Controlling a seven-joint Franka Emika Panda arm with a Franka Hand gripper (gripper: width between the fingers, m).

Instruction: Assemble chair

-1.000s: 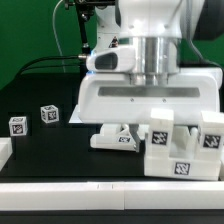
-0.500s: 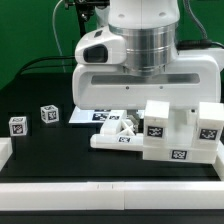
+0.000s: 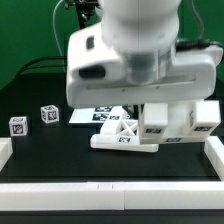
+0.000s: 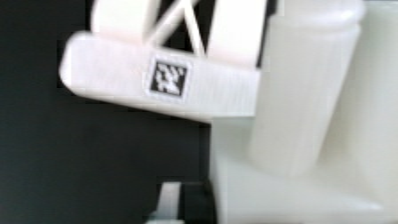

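The chair's blocky tagged part (image 3: 178,124) hangs under the arm at the exterior view's right, next to the X-braced panel (image 3: 124,138) lying on the black table. In the wrist view the white part (image 4: 306,110) fills the space beside one finger (image 4: 173,202). A tagged block (image 4: 164,78) and X-bracing (image 4: 178,22) lie beyond it. My gripper (image 4: 267,205) is shut on this part; the other finger is hidden. The arm's body hides the fingers in the exterior view. Two small tagged cubes (image 3: 48,114) (image 3: 17,125) sit at the exterior view's left.
The marker board (image 3: 98,116) lies behind the X-braced panel. Plain white edge blocks stand at the front left (image 3: 5,150) and front right (image 3: 213,152). A white rim (image 3: 110,190) runs along the table's front. Cables hang at the back.
The blocky part has gone up and back in the exterior view, along with the arm. The arm's body now looms larger and further left. The cubes have not moved.
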